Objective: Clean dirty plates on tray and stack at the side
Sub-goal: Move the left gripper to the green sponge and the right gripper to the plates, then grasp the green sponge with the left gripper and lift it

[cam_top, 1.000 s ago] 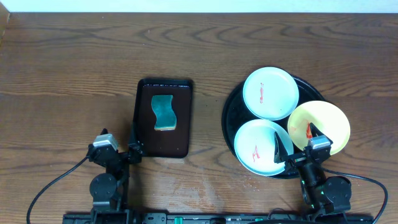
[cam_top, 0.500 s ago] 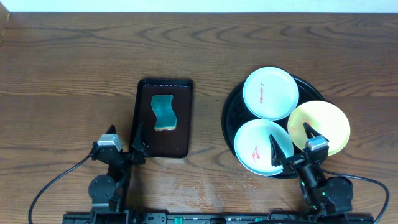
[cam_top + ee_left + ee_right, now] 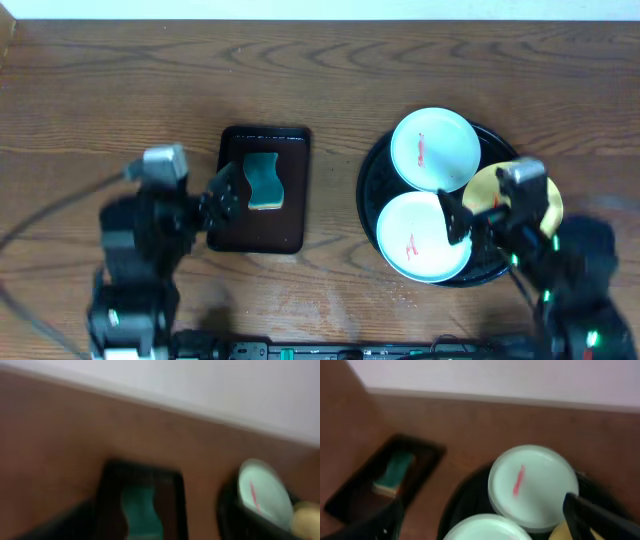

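Note:
Three dirty plates lie on the round black tray [image 3: 371, 180]. A mint-white plate [image 3: 435, 150] at the back and another mint-white plate [image 3: 418, 238] at the front each carry a red smear. My right arm partly covers the pale yellow plate [image 3: 548, 203]. My right gripper [image 3: 470, 215] hovers open over the tray, between the front plate and the yellow one. In the right wrist view, the back plate [image 3: 532, 485] lies between the spread fingers [image 3: 600, 517]. My left gripper [image 3: 222, 197], blurred, is open at the left edge of the rectangular tray.
A small rectangular black tray [image 3: 265, 235] holds a teal sponge [image 3: 262, 180] left of centre. The blurred left wrist view shows that sponge [image 3: 142, 515] and a mint plate [image 3: 262, 492]. Bare wood-grain tabletop [image 3: 330, 80] lies around both trays.
Both arms have lifted and swung away from the table's near edge. The left one reached the rectangular tray's side, the right one came over the round tray. Both grippers stayed open.

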Tool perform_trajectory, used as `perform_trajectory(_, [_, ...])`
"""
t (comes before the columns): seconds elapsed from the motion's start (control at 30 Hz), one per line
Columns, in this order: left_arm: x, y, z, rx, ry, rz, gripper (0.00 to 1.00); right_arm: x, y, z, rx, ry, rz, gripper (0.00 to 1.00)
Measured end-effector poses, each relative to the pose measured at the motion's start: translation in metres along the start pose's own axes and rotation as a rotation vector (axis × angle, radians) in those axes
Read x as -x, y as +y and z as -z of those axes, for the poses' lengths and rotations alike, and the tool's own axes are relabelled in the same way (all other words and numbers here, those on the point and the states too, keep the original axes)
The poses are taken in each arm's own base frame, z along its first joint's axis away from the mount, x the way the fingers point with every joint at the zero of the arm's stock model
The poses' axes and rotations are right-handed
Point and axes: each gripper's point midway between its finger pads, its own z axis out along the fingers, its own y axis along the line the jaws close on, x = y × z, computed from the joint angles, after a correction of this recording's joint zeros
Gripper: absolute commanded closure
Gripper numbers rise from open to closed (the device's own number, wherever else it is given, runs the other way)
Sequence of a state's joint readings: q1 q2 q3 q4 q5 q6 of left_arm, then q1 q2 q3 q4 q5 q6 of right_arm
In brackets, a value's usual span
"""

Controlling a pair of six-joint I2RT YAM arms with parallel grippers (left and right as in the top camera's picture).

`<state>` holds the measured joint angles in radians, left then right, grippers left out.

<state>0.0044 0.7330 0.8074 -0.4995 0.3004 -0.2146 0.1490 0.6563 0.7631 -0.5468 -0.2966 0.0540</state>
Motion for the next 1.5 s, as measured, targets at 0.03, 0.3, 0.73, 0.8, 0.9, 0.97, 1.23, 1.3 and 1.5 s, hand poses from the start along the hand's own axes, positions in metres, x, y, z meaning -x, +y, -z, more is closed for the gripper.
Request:
perform_trajectory(0.03, [-0.002,-0.002,-0.004,0.002,0.078,0.02,0.14,0.0,-0.001,-0.005,0.001,0.066,-0.011,0.01])
perform_trajectory(0.3, [-0.042,0.008,-0.043,0.052,0.499,0.138,0.14,0.004,-0.007,-0.042,0.02,0.286,-0.066,0.01])
perform_trajectory(0.73, [-0.141,0.015,-0.115,0.191,0.865,0.013,0.36,-0.035,-0.008,-0.067,0.066,0.463,-0.126,0.07])
perform_trajectory(0.8, [-0.153,0.021,-0.13,0.258,0.872,-0.025,0.43,-0.035,-0.008,-0.067,0.069,0.463,-0.127,0.07])
perform_trajectory(0.9, [-0.164,0.037,-0.151,0.35,0.857,-0.028,0.55,-0.035,-0.007,-0.067,0.071,0.463,-0.127,0.08])
perform_trajectory(0.97, [-0.173,0.047,-0.159,0.396,0.868,-0.012,0.65,-0.035,-0.007,-0.067,0.072,0.464,-0.128,0.09])
perform_trajectory(1.23, [-0.182,0.044,-0.169,0.38,0.883,0.036,0.93,-0.037,-0.007,-0.066,0.073,0.47,-0.13,0.11])
perform_trajectory(1.3, [-0.182,0.042,-0.168,0.365,0.894,0.044,0.92,-0.037,-0.006,-0.066,0.074,0.471,-0.131,0.11])
perform_trajectory(1.5, [-0.169,0.035,-0.156,0.333,0.889,0.061,0.53,-0.037,-0.006,-0.065,0.074,0.474,-0.132,0.1])
